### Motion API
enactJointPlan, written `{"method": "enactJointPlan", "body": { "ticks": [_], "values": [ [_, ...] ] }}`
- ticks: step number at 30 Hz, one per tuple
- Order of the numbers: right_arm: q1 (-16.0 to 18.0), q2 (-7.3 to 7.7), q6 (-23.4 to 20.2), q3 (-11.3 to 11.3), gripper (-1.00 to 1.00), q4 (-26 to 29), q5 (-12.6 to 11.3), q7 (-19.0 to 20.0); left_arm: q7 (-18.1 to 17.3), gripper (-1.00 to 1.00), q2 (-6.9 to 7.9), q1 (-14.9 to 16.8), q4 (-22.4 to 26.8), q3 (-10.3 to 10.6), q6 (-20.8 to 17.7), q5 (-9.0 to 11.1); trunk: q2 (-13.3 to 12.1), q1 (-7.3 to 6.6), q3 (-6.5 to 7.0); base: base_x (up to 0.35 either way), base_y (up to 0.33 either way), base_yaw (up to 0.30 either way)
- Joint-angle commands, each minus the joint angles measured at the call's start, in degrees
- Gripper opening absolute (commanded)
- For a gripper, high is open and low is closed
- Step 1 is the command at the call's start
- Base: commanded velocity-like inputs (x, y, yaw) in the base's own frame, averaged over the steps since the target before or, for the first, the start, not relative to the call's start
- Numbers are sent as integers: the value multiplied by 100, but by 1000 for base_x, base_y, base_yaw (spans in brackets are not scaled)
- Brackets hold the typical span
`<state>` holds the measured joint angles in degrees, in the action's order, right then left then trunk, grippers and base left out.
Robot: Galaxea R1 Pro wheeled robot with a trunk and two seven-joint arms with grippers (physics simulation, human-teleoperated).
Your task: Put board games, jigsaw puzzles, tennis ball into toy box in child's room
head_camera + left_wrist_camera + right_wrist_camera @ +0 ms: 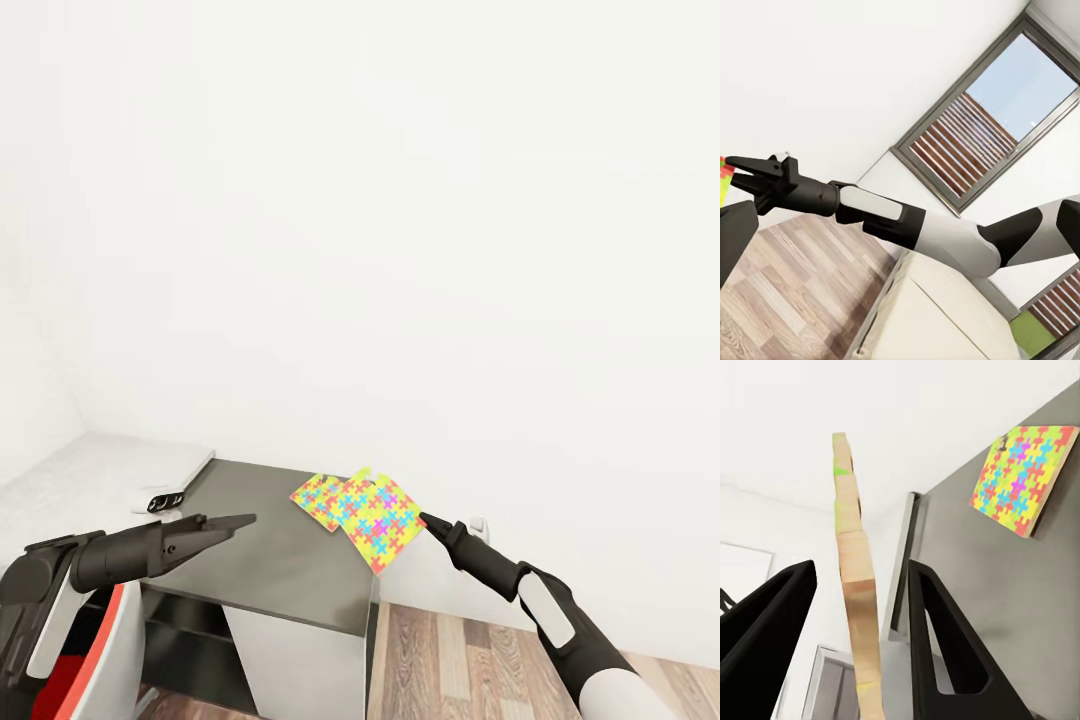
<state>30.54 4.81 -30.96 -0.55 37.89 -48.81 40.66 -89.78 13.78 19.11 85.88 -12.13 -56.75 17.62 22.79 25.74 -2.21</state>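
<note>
Multicoloured jigsaw puzzle (378, 520): lifted, pinched by its edge in the right gripper (424, 520). Second puzzle (318, 497) lies on the table's (270, 560) dark corner. Left gripper (235, 524): released, empty. Risk: thin edge-hold may slip in transit.

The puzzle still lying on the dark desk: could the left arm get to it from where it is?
Probably yes. The left gripper hangs over the same dark table, nothing between it and the flat jigsaw puzzle.

arms: black forearms, white shells | jaws: black, tapered | chair at the desk: red and white
</note>
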Motion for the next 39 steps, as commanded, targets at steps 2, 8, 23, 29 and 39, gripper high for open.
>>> {"method": "enactJointPlan", "body": {
  "ticks": [2, 8, 23, 29, 39],
  "values": [
    [5, -3, -41, -6, -100, 0, -32, 3, -22, 100, 1, 5, 3, 1, -58, -4, 13, 4, -13, 0, 0, 7],
    [5, -1, -41, -6, -100, 0, -32, 3, -22, 100, 12, 5, 5, 1, -34, -4, 13, 4, -2, 0, 0, 80],
    [5, -3, -42, -6, -100, 0, -32, 3, -22, 100, 135, -12, 0, -190, 200, 5, 13, 4, 70, 0, 0, 233],
    [5, -5, -42, -5, -100, 0, -32, 3, -22, 100, 142, -13, -1, -217, 230, 5, 13, 4, 77, 0, 0, 113],
    [7, -11, -26, 3, -100, 0, -32, 2, -22, 100, 142, -13, 1, -219, 235, 5, 13, 4, 78, 0, 0, 4]
  ]
}}
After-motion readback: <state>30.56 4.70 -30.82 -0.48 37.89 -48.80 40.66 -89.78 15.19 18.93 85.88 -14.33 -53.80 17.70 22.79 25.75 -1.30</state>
